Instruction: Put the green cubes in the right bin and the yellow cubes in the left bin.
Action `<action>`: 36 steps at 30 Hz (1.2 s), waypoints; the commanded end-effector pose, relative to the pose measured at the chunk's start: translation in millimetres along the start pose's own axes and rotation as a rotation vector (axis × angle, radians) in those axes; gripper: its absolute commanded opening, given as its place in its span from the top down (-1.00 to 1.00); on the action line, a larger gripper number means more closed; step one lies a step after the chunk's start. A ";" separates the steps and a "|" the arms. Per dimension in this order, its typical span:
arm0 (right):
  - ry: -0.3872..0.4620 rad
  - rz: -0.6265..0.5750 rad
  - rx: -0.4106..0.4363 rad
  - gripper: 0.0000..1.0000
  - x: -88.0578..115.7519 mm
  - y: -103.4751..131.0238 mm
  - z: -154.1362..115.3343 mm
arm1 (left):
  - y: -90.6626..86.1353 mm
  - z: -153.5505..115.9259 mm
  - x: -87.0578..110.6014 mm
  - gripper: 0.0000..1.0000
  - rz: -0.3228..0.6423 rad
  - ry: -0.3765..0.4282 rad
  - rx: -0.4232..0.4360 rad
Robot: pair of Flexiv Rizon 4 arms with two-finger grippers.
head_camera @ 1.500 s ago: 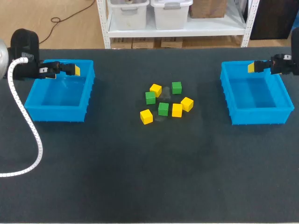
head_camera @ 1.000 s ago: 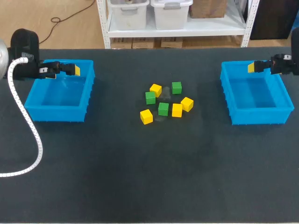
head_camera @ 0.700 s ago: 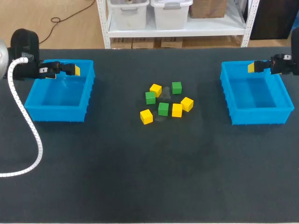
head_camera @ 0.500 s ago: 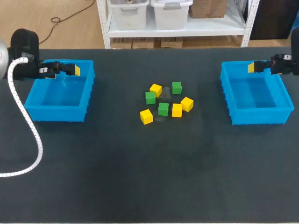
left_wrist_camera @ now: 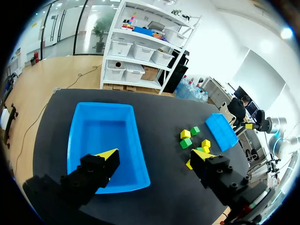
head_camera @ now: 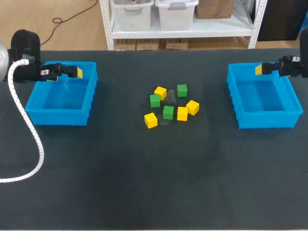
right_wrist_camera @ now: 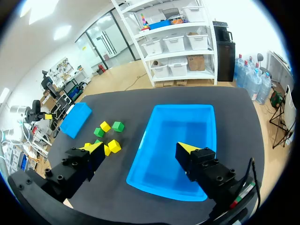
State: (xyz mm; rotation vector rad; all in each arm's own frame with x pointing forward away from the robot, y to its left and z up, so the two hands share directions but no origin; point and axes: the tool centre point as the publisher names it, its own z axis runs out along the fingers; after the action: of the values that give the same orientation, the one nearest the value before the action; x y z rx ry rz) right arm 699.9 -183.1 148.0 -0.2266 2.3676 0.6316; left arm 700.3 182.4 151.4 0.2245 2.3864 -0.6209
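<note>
Dark tabletop (head_camera: pixel 154 183) carries everything. Left bin (head_camera: pixel 57 118), blue, sits at the left side; right bin (head_camera: pixel 267 121), blue, at the right side, the two well apart.

Left arm (head_camera: pixel 24 48) comes in at the rear left corner, white corrugated hose (head_camera: pixel 30 126) trailing from it across the tabletop. Right arm (head_camera: pixel 294 67) comes in at the rear right edge.

Left tool (head_camera: pixel 76 72) hovers over the rear rim of the left bin. In the left wrist view the left tool (left_wrist_camera: pixel 154 153) is released, fingers spread wide, grasping nothing. Right tool (head_camera: pixel 260 70) hovers over the rear rim of the right bin. In the right wrist view the right tool (right_wrist_camera: pixel 140 147) is also released, nothing grasped.

Seven cubes lie clustered on the tabletop between the bins, none in a bin:
- rear yellow cube (head_camera: pixel 160 93)
- rear green cube (head_camera: pixel 182 90)
- left green cube (head_camera: pixel 154 100), just beside the rear yellow cube
- right yellow cube (head_camera: pixel 192 107)
- middle green cube (head_camera: pixel 168 112), just beside middle yellow cube (head_camera: pixel 182 113)
- front yellow cube (head_camera: pixel 150 120), nearest the robot
</note>
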 end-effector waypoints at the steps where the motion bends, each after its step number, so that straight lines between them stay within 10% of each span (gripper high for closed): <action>1: 0.000 0.000 0.003 -1.00 0.4 0.4 -0.8 | 2.4 -0.2 1.3 -1.00 0.002 -0.007 0.012; 20: 0.100 -0.162 0.061 -1.00 -68.0 37.9 52.3 | 2.4 -0.2 1.3 -1.00 0.002 -0.007 0.012; 36: 0.341 -0.222 0.135 -1.00 -57.3 121.7 167.0 | 2.4 -0.2 1.3 -1.00 0.002 -0.007 0.012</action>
State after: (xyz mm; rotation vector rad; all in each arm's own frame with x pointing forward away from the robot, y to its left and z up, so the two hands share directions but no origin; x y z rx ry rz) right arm 776.5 -21.9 145.2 -0.5531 2.5785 0.3905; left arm 700.3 182.3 151.4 0.2245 2.3864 -0.6208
